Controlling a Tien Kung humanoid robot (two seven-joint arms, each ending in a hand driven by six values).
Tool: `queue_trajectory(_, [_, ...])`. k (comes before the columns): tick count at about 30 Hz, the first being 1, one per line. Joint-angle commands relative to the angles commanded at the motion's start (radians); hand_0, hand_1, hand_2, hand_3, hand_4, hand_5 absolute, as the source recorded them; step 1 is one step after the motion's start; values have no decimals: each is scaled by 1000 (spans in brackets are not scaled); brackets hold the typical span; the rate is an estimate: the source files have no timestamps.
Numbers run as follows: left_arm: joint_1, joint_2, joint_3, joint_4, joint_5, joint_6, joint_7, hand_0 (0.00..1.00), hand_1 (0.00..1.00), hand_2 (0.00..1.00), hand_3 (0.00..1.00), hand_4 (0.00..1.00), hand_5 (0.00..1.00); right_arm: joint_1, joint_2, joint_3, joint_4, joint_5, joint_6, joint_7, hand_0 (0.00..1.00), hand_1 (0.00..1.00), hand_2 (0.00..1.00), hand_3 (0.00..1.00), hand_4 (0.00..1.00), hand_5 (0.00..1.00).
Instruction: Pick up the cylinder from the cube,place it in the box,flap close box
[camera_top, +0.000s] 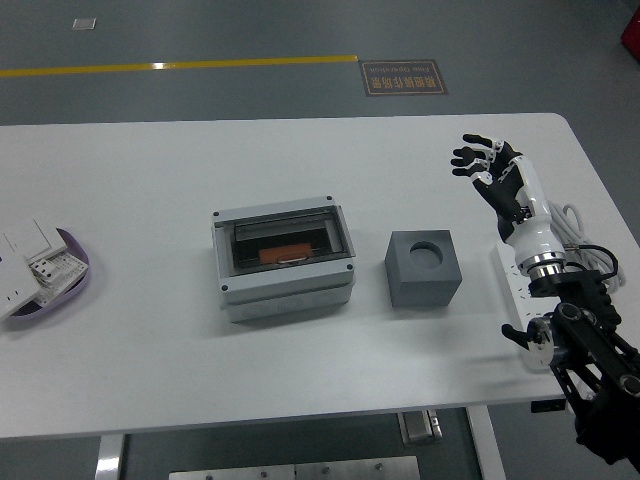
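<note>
Right hand (495, 178): raised over the far right part of the white desk (150, 330), fingers half open, holding nothing. It stands clear of every task item, which I judge to be a withdrawn or waiting posture and not an approach. No left hand is in view.

Dark grey cube with a round socket in its top face (423, 268): sits on the desk nearer the robot than the hand and to its left, apart from it. The socket is empty; no cylinder stands in it.

Grey plastic enclosure box with a clear hinged lid (284, 262): sits further left of the hand, just beside the cube without touching. The lid lies flat over the opening. Through it an orange object (284, 254) is seen lying inside against a dark interior. Its shape is too small to confirm, but I judge it to be the task cylinder, already placed. On that reading, placing and flap closing appear complete.

White power strip with cable (515, 295): lies on the desk directly beneath the forearm, near the right edge; a snag risk for any low sweep.

Purple shallow dish holding white switch parts (75, 285): at the far left edge, well apart from the hand, not involved.
</note>
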Motion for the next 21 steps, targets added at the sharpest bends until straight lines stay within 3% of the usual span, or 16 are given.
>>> queue_trajectory(13, [-8, -2, -27, 0, 27, -4, 21, 574, 602, 597, 617, 628, 156, 40, 27, -11, -2, -13, -14, -2, 589, 585, 582, 640, 666, 356])
queue_trajectory(21, [-19, 13, -19, 0, 47, -9, 31, 575, 602, 597, 616, 631, 160, 34, 26, -18, -7, 17, -11, 2, 592, 584, 581, 640, 667, 357])
